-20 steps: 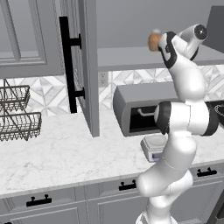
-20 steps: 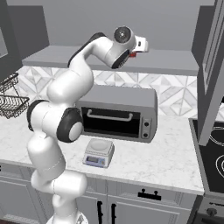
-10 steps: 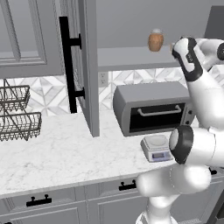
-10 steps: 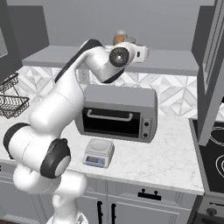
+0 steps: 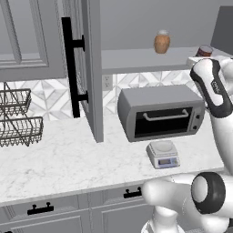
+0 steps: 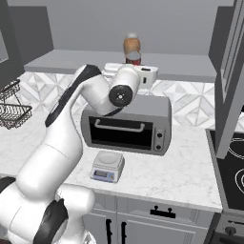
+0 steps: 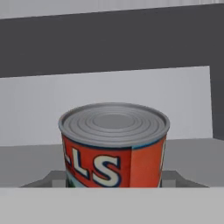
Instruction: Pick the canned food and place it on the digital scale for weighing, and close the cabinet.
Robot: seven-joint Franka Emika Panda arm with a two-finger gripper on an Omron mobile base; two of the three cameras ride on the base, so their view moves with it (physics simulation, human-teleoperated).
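The canned food [image 7: 113, 148], red-labelled with a silvery ribbed lid, stands upright between my fingertips, and my gripper [image 7: 113, 180] is shut on its sides. It is at the level of the open cabinet's shelf [image 5: 136, 59]. From the base cameras the canned food [image 6: 134, 58] [image 5: 205, 50] shows just past my hand, right of the brown jar [image 5: 161, 42] in the left view and in front of it in the right. The digital scale [image 5: 162, 154] [image 6: 107, 167] sits on the counter in front of the toaster oven, its platform bare. The cabinet door [image 5: 93, 68] with its black bar handle stands open.
A grey toaster oven [image 5: 159, 113] [image 6: 127, 125] stands under the shelf, behind the scale. Wire baskets [image 5: 18, 118] hang at the left wall. A second open cabinet door [image 6: 233, 76] juts out at the right, above a stovetop [image 6: 233, 167].
The arm has folded lower and swung right in the left base view, uncovering the jar. The hand stays at the shelf, shut on the can.
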